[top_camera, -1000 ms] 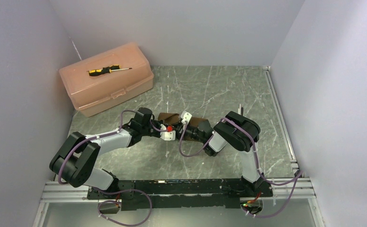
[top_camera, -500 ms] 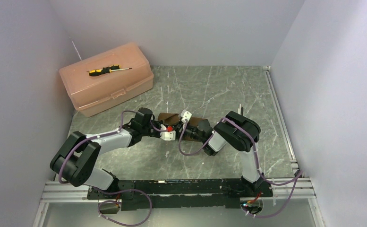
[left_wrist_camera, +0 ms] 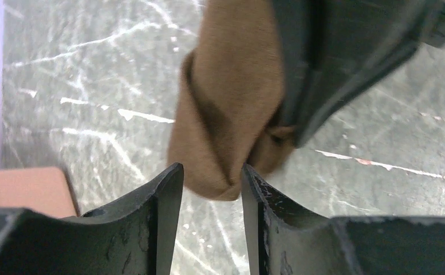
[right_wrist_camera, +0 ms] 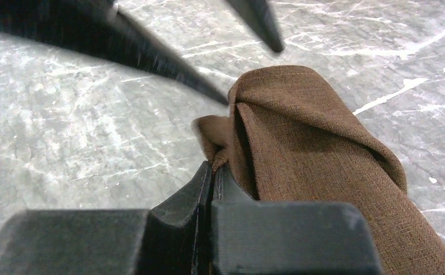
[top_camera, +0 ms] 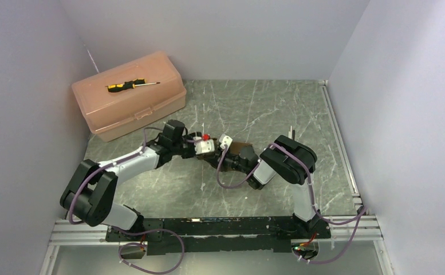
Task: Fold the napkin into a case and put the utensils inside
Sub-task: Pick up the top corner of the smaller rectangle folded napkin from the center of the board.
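Observation:
The dark brown napkin [right_wrist_camera: 311, 143] lies bunched in a loose roll on the marble table between my two grippers; in the top view only a bit of the napkin [top_camera: 241, 145] shows. My right gripper [right_wrist_camera: 214, 165] is shut on a small fold at the napkin's near edge. My left gripper [left_wrist_camera: 212, 172] is open, and the napkin's rounded end [left_wrist_camera: 220, 114] sits just beyond its fingertips without being pinched. From above, the left gripper [top_camera: 211, 150] and right gripper [top_camera: 227, 154] nearly meet. A thin silvery piece [top_camera: 292, 131], perhaps one of the utensils, pokes out behind the right arm.
A pink plastic box [top_camera: 129, 103] stands at the back left with a yellow-and-black screwdriver [top_camera: 133, 85] on its lid. Walls close in the table on the left, back and right. A metal rail [top_camera: 340, 143] runs along the table's right edge.
My left gripper has opened, let go of the napkin and swung toward the back of the table. My right gripper is still closed on the napkin's edge.

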Robot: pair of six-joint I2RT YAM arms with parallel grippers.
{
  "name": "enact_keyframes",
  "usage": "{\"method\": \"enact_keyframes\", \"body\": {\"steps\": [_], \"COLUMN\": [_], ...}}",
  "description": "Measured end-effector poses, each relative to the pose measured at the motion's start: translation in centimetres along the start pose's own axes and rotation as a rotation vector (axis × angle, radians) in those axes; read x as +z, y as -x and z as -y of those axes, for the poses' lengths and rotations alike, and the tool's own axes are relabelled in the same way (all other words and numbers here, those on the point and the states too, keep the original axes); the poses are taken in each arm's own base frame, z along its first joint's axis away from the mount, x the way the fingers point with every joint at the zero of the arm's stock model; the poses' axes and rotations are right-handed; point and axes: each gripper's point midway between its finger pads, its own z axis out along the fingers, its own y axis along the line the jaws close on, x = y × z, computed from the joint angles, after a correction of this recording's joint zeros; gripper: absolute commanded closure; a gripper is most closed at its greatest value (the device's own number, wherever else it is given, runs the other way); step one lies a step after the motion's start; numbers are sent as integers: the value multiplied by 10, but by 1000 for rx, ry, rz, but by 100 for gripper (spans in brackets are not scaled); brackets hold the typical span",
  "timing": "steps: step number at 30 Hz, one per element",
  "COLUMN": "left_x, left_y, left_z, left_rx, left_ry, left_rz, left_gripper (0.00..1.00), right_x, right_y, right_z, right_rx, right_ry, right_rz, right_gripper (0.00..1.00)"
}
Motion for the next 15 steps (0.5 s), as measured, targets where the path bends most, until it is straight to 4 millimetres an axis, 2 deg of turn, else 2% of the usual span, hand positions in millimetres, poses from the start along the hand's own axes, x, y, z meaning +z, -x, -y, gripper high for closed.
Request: {"method": "enact_keyframes", "body": {"steps": [3, 7, 11, 15], "left_x": [-12, -22, -11, 7], "left_y": [8, 18, 21, 6], "left_z": [-16, -18, -20, -11], "left_rx": [-122, -272, -378, -439], "left_ry": [30, 24, 2, -25], "left_rz": [-4, -7, -21, -62], "left_gripper": [50, 50, 49, 48], "right_x": [-3, -4, -5, -5], "right_y": [-2, -7, -9, -9], "right_z": [-2, -5, -8, -10], "right_rx": [17, 41, 64, 93], "right_ry": [3, 12, 24, 26], "right_rz": [-13, -32, -42, -45], "right_gripper": [100, 100, 100, 100]}}
